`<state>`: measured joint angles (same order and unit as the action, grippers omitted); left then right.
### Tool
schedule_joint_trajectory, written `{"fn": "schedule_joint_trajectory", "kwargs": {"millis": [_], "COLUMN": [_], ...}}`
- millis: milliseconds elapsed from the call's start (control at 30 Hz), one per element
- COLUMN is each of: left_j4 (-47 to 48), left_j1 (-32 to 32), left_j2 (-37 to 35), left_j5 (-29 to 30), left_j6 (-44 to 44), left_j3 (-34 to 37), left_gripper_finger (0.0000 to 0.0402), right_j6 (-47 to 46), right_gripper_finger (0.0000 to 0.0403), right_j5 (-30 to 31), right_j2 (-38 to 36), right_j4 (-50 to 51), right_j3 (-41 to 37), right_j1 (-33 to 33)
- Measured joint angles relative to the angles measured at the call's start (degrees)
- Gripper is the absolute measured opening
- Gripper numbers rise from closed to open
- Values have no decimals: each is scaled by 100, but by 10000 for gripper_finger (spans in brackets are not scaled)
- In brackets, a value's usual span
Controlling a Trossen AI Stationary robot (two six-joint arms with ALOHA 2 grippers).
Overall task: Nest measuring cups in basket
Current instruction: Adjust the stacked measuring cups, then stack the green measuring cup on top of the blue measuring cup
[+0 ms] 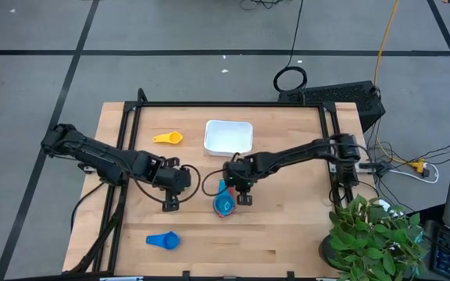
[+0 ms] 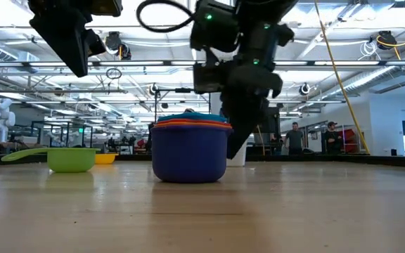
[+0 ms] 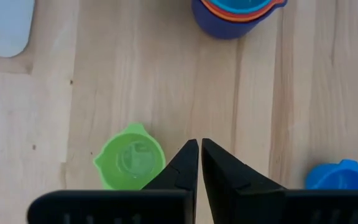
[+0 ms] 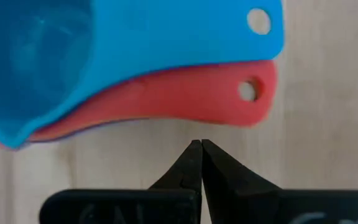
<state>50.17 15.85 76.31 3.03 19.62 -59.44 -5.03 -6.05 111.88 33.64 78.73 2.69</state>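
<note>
A nested stack of cups (image 1: 225,205) stands upright on the table: navy outermost (image 2: 188,158), then orange, red and light blue (image 4: 135,43). My right gripper (image 4: 201,144) is shut just beside the stack, fingertips below the red handle (image 4: 229,99), with a gap showing. My left gripper (image 3: 200,144) is shut and raised above the table, next to the green cup (image 3: 131,158). The yellow cup (image 1: 168,138) lies left of the white basket (image 1: 228,136). A blue cup (image 1: 162,240) lies near the table's near edge.
The basket sits at the table's far middle with nothing in it. A potted plant (image 1: 373,234) stands at the right near corner. A black frame runs around the table. Bare wood lies between the stack and the basket.
</note>
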Motion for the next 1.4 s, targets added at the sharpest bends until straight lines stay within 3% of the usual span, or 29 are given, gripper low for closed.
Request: {"fn": "schedule_joint_trajectory", "kwargs": {"millis": [300,533,800,1033,1100,1267,1400], "left_j4": [-44,36,603,899,1008,1401,1556], "left_j1": [-12,-12,-12,-12,-12,-19,-19], "left_j2": [0,0,0,0,0,0,-2], "left_j5": [0,-2,-9,-15,11,250,438], "left_j6": [2,126,194,236,244,408,275], "left_j3": [0,0,0,0,0,0,60], "left_gripper_finger": [26,26,26,26,26,27,33], "right_j6": [214,109,-71,-90,-88,58,-48], "right_gripper_finger": [0,0,0,0,0,0,0], "right_j5": [5,-33,-516,-620,-449,645,1042], "right_j2": [332,332,448,450,365,-136,-932], "right_j4": [75,-492,-1284,-1319,-1055,44,168], "right_j3": [509,521,524,524,521,515,239], "right_j1": [-153,-262,-190,-69,-67,-84,-12]}}
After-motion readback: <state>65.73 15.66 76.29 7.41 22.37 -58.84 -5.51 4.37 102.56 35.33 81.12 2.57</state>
